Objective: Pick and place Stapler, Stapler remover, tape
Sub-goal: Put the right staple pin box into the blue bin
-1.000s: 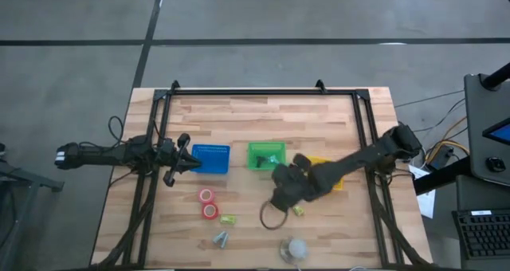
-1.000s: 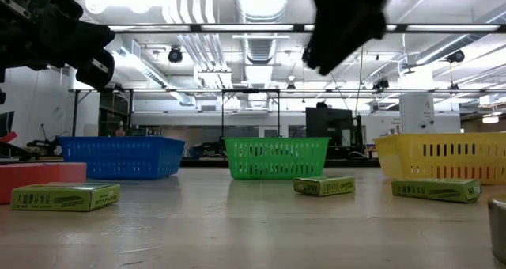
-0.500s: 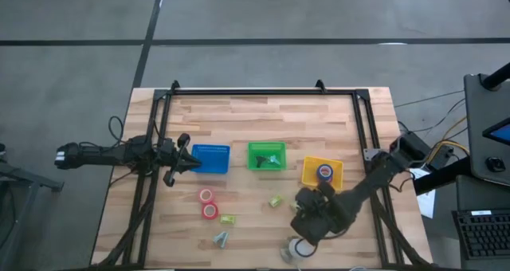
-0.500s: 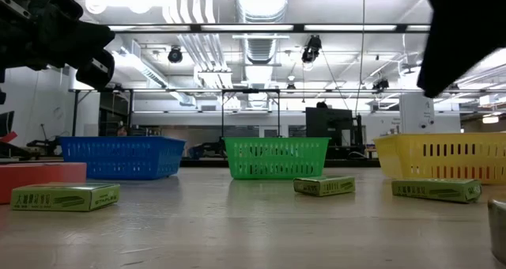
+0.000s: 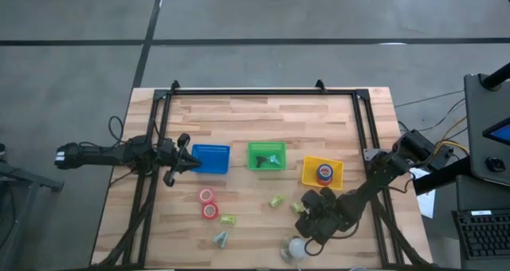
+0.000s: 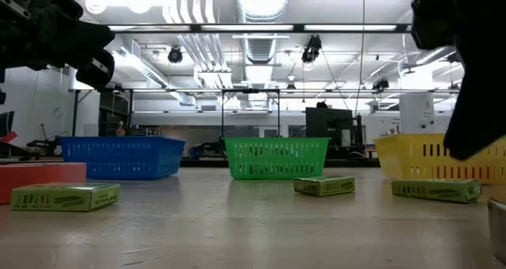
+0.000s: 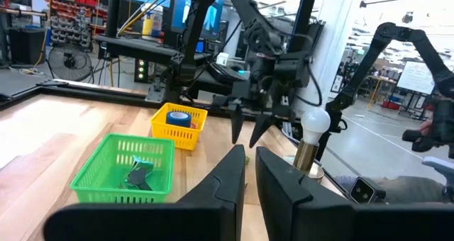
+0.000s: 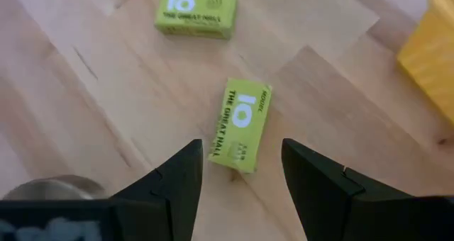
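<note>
Nearest, the right claw (image 8: 237, 188) hangs open over a small green box (image 8: 240, 125) on the worktop (image 5: 255, 115); it looks light and stiff, best pinched across its narrow sides. Farther off, two red tape rolls (image 5: 208, 203) lie flat. The left claw (image 5: 190, 161) waits beside the blue basket (image 5: 211, 159), nearly shut.

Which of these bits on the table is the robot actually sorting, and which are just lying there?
Job: two red tape rolls; blue tape roll in the yellow basket; small green boxes, one under the open right gripper.
Lying about: white light bulb on its base. Left gripper waits by the blue basket.
</note>
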Robot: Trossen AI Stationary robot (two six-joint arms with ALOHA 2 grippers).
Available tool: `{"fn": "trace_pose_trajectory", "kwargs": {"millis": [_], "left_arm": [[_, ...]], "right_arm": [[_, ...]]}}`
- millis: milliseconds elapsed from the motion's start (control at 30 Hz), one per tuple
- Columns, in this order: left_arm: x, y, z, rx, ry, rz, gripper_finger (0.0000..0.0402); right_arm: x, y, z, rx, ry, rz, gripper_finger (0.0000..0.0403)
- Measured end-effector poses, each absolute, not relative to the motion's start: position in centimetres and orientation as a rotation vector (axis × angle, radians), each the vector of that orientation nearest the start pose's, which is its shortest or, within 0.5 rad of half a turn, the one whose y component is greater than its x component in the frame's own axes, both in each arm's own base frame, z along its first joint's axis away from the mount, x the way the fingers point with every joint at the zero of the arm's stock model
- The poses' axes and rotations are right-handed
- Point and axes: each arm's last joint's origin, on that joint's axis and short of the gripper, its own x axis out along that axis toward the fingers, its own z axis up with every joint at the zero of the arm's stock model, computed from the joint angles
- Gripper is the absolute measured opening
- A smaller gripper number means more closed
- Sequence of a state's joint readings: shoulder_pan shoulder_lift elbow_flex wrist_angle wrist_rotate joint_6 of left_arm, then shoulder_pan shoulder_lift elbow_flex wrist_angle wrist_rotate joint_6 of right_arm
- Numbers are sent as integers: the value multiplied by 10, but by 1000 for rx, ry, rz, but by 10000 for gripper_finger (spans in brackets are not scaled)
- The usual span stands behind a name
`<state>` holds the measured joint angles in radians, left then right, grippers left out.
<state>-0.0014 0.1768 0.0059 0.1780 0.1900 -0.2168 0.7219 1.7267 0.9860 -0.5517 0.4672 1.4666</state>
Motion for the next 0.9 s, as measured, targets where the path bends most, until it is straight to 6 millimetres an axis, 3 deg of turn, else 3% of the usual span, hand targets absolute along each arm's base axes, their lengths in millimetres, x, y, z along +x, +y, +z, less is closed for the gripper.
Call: {"fn": "trace_pose_trajectory", "kwargs": {"millis": [567, 900], "left_arm": [[108, -6, 168, -215, 13, -192, 42], [108, -6, 168, -215, 13, -192, 42]], "right_arm": [[225, 192, 121, 560, 855, -445, 187], [228, 191, 121, 398, 829, -390, 187]]}}
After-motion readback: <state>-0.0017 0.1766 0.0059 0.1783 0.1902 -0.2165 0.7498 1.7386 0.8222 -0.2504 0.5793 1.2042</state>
